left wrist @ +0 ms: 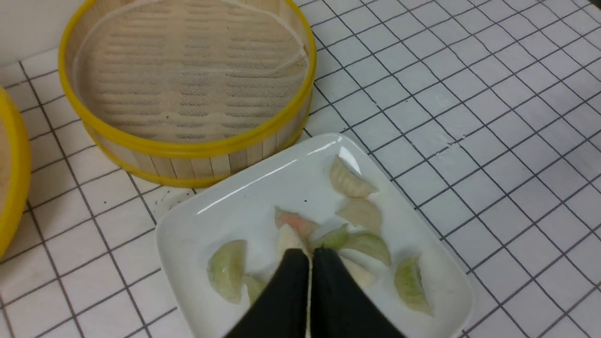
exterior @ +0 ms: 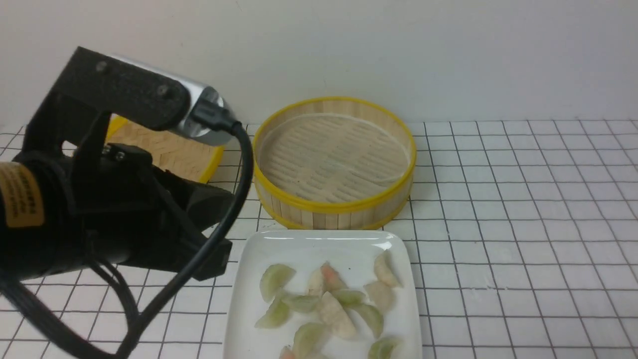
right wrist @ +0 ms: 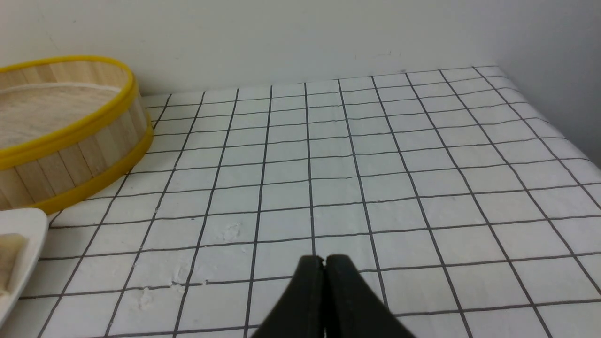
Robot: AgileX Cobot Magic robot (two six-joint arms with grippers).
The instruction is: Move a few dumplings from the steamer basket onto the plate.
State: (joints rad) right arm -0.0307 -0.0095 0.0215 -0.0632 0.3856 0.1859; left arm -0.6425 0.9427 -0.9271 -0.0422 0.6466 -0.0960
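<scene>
Several pale green dumplings (exterior: 276,280) lie on the white square plate (exterior: 319,247), mixed with whitish and pink-tinged ones. The steamer basket (exterior: 334,205) stands just behind the plate, and its slatted floor shows no dumplings. In the left wrist view my left gripper (left wrist: 310,256) is shut and empty, its jaws together high up, left of the plate's middle; the basket (left wrist: 188,149) is beyond. My right gripper (right wrist: 325,259) is shut and empty above the bare gridded cloth, right of the basket (right wrist: 70,136) and the plate's corner (right wrist: 23,220).
The shallow woven yellow-rimmed lid (exterior: 169,149) lies left of the basket, partly behind my left arm (exterior: 149,214). Whitish dumplings (exterior: 386,269) sit on the plate's right side. White gridded cloth (exterior: 523,224) covers the table up to a pale back wall.
</scene>
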